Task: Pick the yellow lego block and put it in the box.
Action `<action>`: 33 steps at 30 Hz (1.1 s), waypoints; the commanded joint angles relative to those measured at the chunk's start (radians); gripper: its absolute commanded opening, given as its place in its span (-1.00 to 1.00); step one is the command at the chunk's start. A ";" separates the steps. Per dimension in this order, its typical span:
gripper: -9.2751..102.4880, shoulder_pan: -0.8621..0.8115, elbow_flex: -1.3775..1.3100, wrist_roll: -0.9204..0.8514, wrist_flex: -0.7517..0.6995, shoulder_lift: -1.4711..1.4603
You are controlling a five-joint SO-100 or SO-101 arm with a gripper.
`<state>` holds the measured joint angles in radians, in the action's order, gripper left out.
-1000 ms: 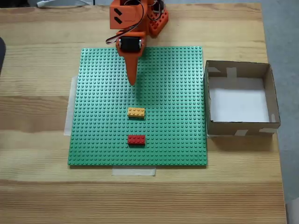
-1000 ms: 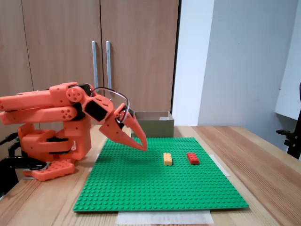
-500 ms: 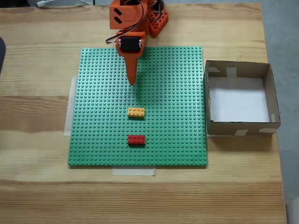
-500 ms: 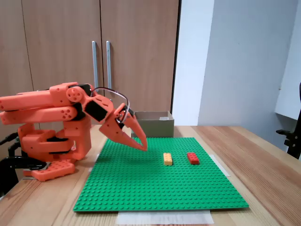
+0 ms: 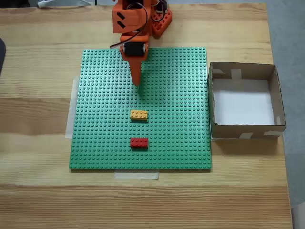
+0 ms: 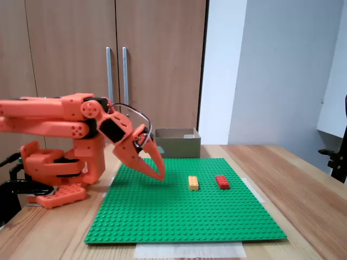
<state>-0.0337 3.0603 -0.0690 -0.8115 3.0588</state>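
My orange two-finger claw [image 5: 137, 83] hangs tip-down over the far half of the green studded baseplate [image 5: 95, 138], and in the side-on fixed view the claw [image 6: 159, 174] sits low, just above the studs, with its fingers drawn together to a single point and nothing between them. From above I see one tapered orange wedge, so I read the jaws as closed and empty. Behind it the orange printed arm [image 6: 49, 116] stretches back roughly level to its base at the table's edge, with a black cable looping over the wrist. Ahead of the tip, with a stretch of bare studs between, lies the small yellow-orange rectangular lego block [image 5: 138, 114], flat on the baseplate with its long side running left to right in the view from above; in the side-on view the same block [image 6: 193, 182] sits just beyond the claw tip. A red lego brick of the same size [image 5: 139, 142] lies further along, parallel to the yellow one and apart from it. To the right in the view from above, just off the baseplate's edge, stands the square shallow brown cardboard box [image 5: 278, 100] with a white bottom and pale tape on its walls, nothing inside. Everything rests on a pale wooden table [image 5: 38, 71].
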 commanded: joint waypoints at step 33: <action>-0.65 0.011 -1.293 0.072 -0.604 -1.203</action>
<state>-0.0230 1.8254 0.0107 -1.4220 1.8868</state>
